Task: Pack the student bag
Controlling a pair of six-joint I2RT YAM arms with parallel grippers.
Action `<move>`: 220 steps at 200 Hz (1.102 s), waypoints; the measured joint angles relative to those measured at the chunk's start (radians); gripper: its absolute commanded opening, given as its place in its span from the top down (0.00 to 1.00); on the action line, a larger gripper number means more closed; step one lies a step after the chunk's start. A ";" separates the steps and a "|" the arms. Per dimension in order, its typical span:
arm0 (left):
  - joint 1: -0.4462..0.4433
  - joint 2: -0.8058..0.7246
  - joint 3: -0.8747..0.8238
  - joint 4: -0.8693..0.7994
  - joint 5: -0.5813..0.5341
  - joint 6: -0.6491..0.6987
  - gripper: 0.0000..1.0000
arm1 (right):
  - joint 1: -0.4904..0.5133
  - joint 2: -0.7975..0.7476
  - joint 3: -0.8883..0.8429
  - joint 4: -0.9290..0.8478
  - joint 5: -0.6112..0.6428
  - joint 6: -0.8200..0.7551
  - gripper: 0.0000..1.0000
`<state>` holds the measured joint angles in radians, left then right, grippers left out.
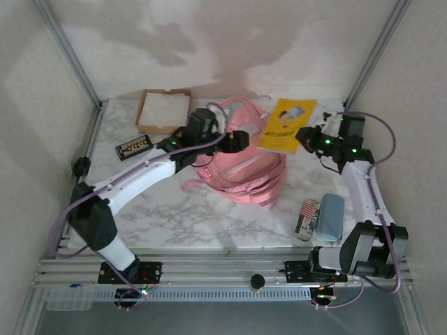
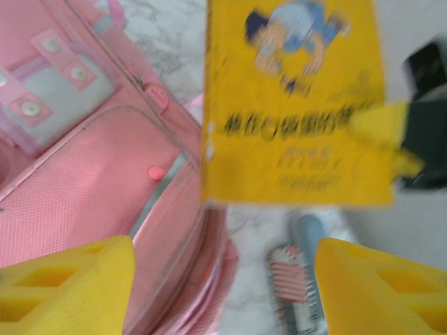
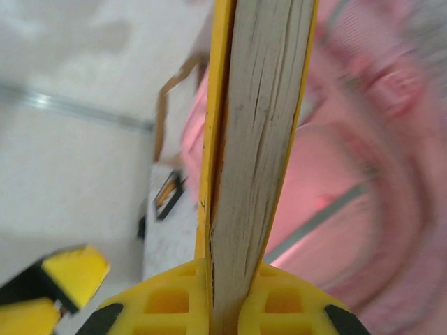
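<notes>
- The pink student bag [image 1: 241, 167] lay at the centre of the top view, on the marble tabletop [image 1: 202, 216].
- The right tool [image 1: 305, 137], right of centre, pinched a yellow book [image 1: 285, 122] by its edge, just upper right of the bag.
- The left tool [image 2: 223, 279] hung spread over the bag, gripping nothing.

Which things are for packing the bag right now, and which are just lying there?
In use: student bag, yellow book, right gripper gripping it, left gripper.
Lying about: cardboard box, small black thing, striped tube, blue-grey case.
</notes>
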<state>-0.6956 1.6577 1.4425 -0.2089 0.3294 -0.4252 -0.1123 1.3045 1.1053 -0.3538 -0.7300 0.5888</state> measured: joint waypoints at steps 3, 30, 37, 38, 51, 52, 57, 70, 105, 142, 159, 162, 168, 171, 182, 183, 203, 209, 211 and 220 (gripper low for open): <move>-0.013 0.017 0.014 -0.016 -0.014 0.027 0.30 | -0.016 -0.004 -0.002 -0.005 0.007 -0.002 1.00; -0.120 0.176 0.084 -0.119 -0.166 0.238 0.25 | -0.128 -0.036 -0.026 -0.032 0.045 -0.029 1.00; -0.145 0.220 0.097 -0.142 -0.206 0.286 0.24 | -0.145 -0.040 -0.034 -0.032 0.050 -0.029 1.00; -0.148 0.224 0.098 -0.145 -0.209 0.290 0.24 | -0.148 -0.040 -0.036 -0.032 0.050 -0.029 1.00; -0.184 0.309 0.134 -0.177 -0.260 0.362 0.24 | -0.171 -0.041 -0.055 -0.032 0.050 -0.031 1.00; -0.186 0.313 0.136 -0.178 -0.263 0.366 0.24 | -0.172 -0.041 -0.056 -0.032 0.050 -0.032 1.00; -0.195 0.343 0.149 -0.185 -0.275 0.388 0.24 | -0.176 -0.041 -0.065 -0.032 0.050 -0.032 1.00; -0.206 0.401 0.177 -0.194 -0.299 0.431 0.24 | -0.182 -0.041 -0.085 -0.034 0.050 -0.032 1.00; -0.204 0.464 0.229 -0.197 -0.355 0.505 0.25 | -0.184 -0.041 -0.097 -0.035 0.048 -0.036 1.00; -0.203 0.485 0.257 -0.186 -0.412 0.546 0.43 | -0.185 -0.041 -0.098 -0.035 0.046 -0.044 1.00; -0.203 0.491 0.263 -0.185 -0.424 0.566 0.54 | -0.185 -0.041 -0.098 -0.033 0.046 -0.044 1.00; -0.203 0.493 0.266 -0.185 -0.426 0.561 0.57 | -0.185 -0.041 -0.098 -0.032 0.046 -0.044 1.00; -0.201 0.499 0.274 -0.185 -0.428 0.566 0.61 | -0.185 -0.041 -0.098 -0.032 0.046 -0.044 1.00; -0.200 0.502 0.277 -0.185 -0.427 0.568 0.64 | -0.185 -0.041 -0.098 -0.032 0.046 -0.044 1.00; -0.196 0.510 0.286 -0.185 -0.420 0.574 0.68 | -0.185 -0.041 -0.098 -0.032 0.046 -0.044 1.00; -0.196 0.510 0.286 -0.185 -0.419 0.574 0.69 | -0.185 -0.041 -0.098 -0.032 0.046 -0.044 1.00; -0.194 0.515 0.290 -0.188 -0.395 0.580 0.65 | -0.185 -0.041 -0.098 -0.032 0.045 -0.044 1.00; -0.193 0.515 0.290 -0.191 -0.387 0.581 0.61 | -0.185 -0.041 -0.098 -0.032 0.044 -0.044 1.00; -0.193 0.515 0.290 -0.192 -0.384 0.581 0.61 | -0.185 -0.041 -0.098 -0.032 0.043 -0.044 1.00; -0.191 0.515 0.291 -0.197 -0.367 0.576 0.59 | -0.185 -0.041 -0.098 -0.032 0.040 -0.044 1.00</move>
<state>-0.8864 2.1723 1.7332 -0.4061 -0.0380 0.1505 -0.2970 1.2636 1.0073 -0.3859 -0.6895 0.5449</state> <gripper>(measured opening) 0.384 0.120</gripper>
